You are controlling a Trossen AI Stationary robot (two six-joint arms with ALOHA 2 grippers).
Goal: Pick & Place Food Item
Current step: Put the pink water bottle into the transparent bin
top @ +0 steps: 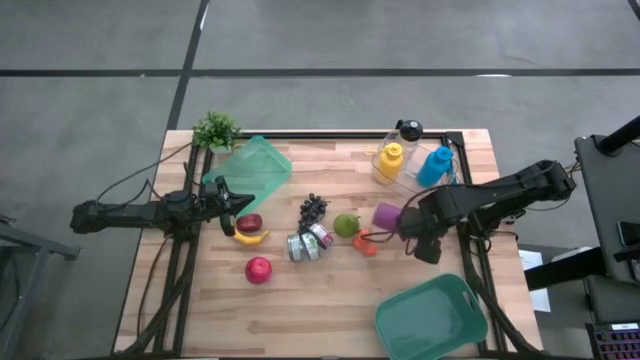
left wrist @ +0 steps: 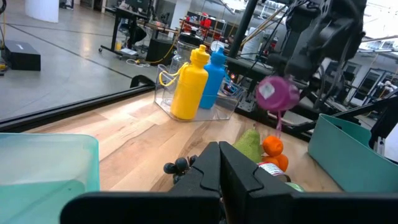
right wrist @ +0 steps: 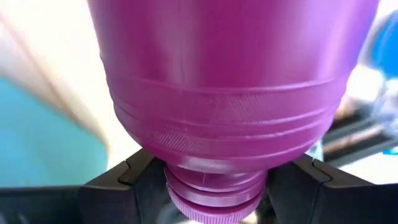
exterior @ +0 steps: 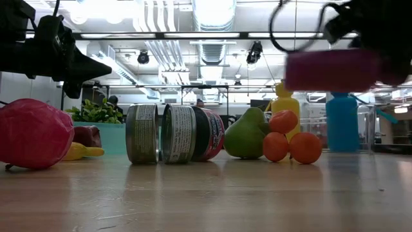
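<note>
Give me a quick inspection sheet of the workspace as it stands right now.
Surface: wooden table, crowded at centre.
Job's things: purple plastic bottle held off the table; green pear, orange tomatoes, dark grapes, red apple, banana.
Clutter: tin cans, two teal bins, yellow and blue bottles in a clear tray, plant.
Hands: right hand part open, holding the bottle's neck; left hand shut, empty, over the banana.
Cables: black lead off the left edge.
Surroundings: grey floor; lab benches behind.
</note>
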